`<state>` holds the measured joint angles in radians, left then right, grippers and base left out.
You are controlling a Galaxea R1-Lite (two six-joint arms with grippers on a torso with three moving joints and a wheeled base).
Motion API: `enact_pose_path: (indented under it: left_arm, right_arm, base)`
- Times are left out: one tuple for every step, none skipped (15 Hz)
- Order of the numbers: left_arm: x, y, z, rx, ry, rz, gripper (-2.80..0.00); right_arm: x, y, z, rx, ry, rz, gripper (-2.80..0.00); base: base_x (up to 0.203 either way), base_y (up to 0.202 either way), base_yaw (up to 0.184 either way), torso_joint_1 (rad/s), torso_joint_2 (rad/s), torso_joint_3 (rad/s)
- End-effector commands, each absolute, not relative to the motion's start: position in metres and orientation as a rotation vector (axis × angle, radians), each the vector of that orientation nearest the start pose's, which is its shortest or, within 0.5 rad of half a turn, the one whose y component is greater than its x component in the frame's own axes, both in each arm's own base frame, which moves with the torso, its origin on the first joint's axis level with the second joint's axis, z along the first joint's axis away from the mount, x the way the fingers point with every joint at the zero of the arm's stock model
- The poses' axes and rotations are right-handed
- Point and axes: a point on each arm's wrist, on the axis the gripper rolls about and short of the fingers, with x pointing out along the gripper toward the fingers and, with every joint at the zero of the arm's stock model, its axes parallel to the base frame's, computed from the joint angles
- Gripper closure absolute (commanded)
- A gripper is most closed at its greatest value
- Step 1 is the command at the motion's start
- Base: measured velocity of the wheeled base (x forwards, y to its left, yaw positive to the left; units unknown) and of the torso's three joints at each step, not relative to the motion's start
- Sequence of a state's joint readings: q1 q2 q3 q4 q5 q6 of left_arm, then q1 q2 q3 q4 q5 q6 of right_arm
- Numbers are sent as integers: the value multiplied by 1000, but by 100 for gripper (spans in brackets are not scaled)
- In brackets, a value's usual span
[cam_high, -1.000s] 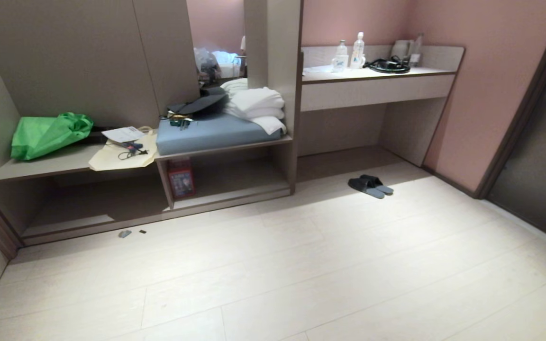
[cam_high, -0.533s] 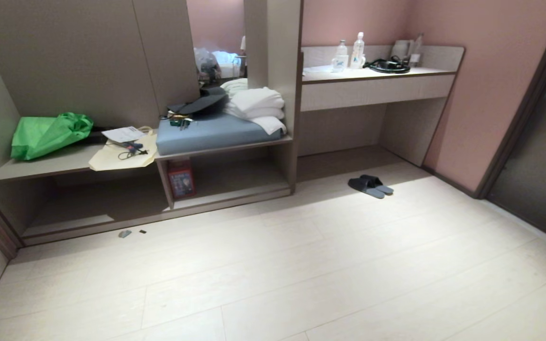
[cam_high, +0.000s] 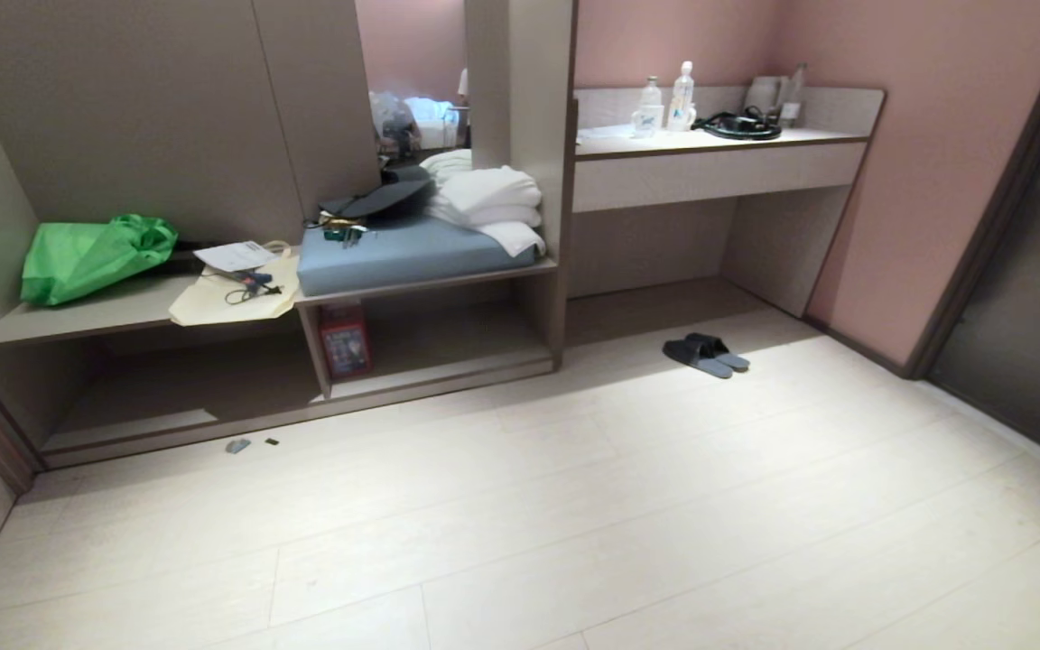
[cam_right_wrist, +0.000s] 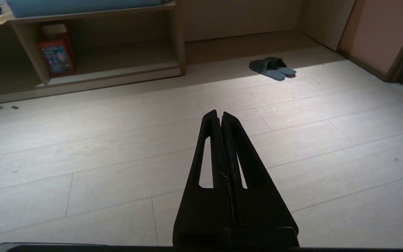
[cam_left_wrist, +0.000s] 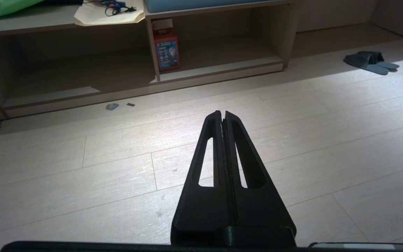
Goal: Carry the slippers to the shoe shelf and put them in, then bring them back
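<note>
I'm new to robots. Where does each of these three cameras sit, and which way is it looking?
Head view: high on the robot, looking forward and down at the shoe shelf and slippers; no arm shows.
Left wrist view: behind the shut left gripper, facing the floor and shelf.
Right wrist view: behind the shut right gripper, facing likewise.
All share the slippers on the floor.

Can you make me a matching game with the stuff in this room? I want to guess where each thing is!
Things:
1. slippers
2. green bag
3. water bottles
4. white towels

Places:
A. on the blue cushion
B. on the floor
C. on the desk
D. left end of the bench top

Pairs: 1-B, 2-D, 3-C, 4-A
</note>
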<state>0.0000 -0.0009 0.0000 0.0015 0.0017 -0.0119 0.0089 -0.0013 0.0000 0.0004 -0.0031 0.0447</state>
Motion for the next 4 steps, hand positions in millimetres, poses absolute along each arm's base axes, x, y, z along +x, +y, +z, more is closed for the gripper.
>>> enact_pose_path:
  left_arm:
    - [-23, 0, 75, -12, 1, 3, 0]
    - [-23, 0, 75, -13, 1, 3, 0]
    - [-23, 0, 75, -12, 1, 4, 0]
    - [-23, 0, 75, -12, 2, 4, 0]
  right_arm:
    - [-23, 0, 75, 44, 0, 6, 0]
    - [-23, 0, 75, 44, 0, 6, 0]
    - [-23, 0, 75, 44, 0, 6, 0]
    - [-23, 0, 75, 43, 0, 6, 0]
  base:
    - [0, 0, 0, 0, 0, 0]
    - [0, 0, 0, 0, 0, 0]
    - [0, 0, 0, 0, 0, 0]
    - [0, 0, 0, 0, 0, 0]
